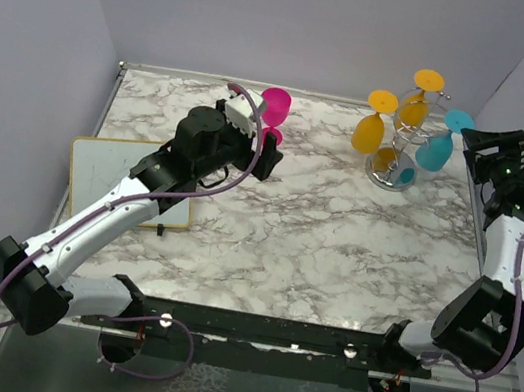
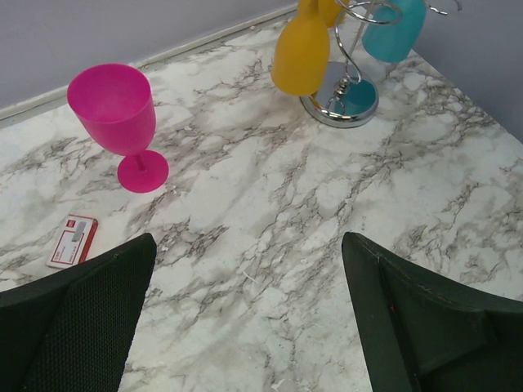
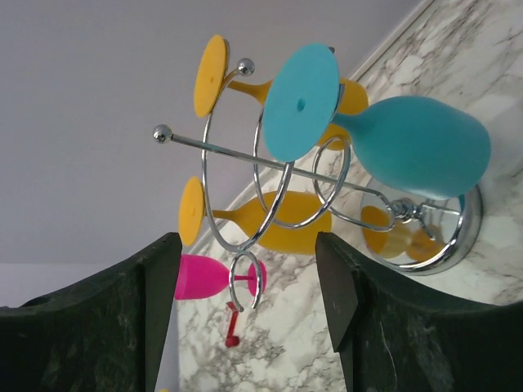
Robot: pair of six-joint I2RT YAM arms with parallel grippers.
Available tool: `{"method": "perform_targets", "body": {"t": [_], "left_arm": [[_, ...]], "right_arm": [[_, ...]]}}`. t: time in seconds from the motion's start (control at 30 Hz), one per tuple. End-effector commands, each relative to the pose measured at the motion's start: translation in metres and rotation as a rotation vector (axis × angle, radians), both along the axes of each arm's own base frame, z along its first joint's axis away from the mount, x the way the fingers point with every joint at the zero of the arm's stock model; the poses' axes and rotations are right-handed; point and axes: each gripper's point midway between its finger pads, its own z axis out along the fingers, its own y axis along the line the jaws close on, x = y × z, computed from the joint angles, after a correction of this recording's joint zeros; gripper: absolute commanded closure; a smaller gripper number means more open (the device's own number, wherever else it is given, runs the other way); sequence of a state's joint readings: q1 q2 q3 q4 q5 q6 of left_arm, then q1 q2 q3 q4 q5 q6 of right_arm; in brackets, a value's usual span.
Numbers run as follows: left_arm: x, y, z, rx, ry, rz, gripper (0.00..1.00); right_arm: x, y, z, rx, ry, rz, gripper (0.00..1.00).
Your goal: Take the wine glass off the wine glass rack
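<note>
1. Your right gripper (image 3: 247,245) has its jaws partly open with a clear gap between them, and they hold nothing. In the wrist view the two dark fingers (image 3: 122,327) frame the lowest wire loop of the rack. You cannot tell from that view whether the loop sits between them or beyond them.
2. The teal wine glass (image 3: 417,147) hangs on the wine glass rack (image 1: 377,179), foot up and bowl down, on the rack's right side. From overhead it is just to the left of your right gripper. You cannot tell whether the two touch.
3. The rack stands upright on its shiny round base at the far right of the marble table (image 1: 332,259). Two yellow wine glasses (image 1: 368,134) also hang from its wire arms, one on the left side and one on the far side.
4. Your left gripper (image 2: 249,245) has its jaws spread as wide as they go and holds nothing. Only bare marble shows between its fingers (image 2: 82,318). It sits over the far left-centre of the table, well apart from the rack.
5. A pink wine glass (image 2: 114,110) stands upright on the table just beyond your left gripper, clear of both fingers. A small red-and-white card (image 2: 73,241) lies flat on the marble near its foot.
6. A white board (image 1: 103,173) lies flat at the table's left edge, partly under your left arm.
</note>
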State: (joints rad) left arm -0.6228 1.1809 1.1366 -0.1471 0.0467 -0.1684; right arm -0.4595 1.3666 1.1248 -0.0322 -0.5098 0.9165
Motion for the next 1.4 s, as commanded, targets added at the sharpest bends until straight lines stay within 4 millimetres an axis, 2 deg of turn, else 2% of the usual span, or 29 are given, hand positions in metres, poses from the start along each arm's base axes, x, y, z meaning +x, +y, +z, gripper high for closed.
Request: {"method": "perform_targets", "body": {"t": [0.0, 0.1, 0.37, 0.47, 0.63, 0.9, 1.03, 1.23, 1.37], "left_arm": [[0.003, 0.002, 0.007, 0.022, -0.029, 0.025, 0.01], [0.002, 0.0, 0.006, 0.026, -0.026, 0.021, 0.01], [0.002, -0.004, 0.001, 0.039, -0.017, 0.015, 0.01], [0.002, -0.005, 0.0, 0.04, -0.012, 0.01, 0.01], [0.001, -0.007, -0.002, 0.042, -0.008, 0.005, 0.01], [0.001, -0.007, -0.002, 0.039, -0.006, -0.001, 0.01], [0.0, -0.01, -0.004, 0.035, -0.001, -0.009, 0.01], [-0.001, -0.012, -0.005, 0.036, 0.001, -0.018, 0.01], [-0.002, -0.013, -0.005, 0.035, 0.001, -0.025, 0.01]], "right_arm": [[0.017, 0.01, 0.003, 0.131, -0.079, 0.075, 0.35], [0.029, 0.009, -0.009, 0.198, -0.07, 0.086, 0.4], [0.045, 0.0, -0.026, 0.279, -0.074, 0.061, 0.44], [0.05, -0.002, -0.031, 0.309, -0.077, 0.055, 0.55], [0.061, -0.002, -0.039, 0.368, -0.071, 0.069, 0.56], [0.074, 0.002, -0.034, 0.384, -0.089, 0.072, 0.64], [0.079, 0.004, -0.034, 0.384, -0.09, 0.072, 0.64], [0.082, 0.004, -0.036, 0.393, -0.087, 0.062, 0.65], [0.082, 0.001, -0.034, 0.393, -0.085, 0.046, 0.69]]}}
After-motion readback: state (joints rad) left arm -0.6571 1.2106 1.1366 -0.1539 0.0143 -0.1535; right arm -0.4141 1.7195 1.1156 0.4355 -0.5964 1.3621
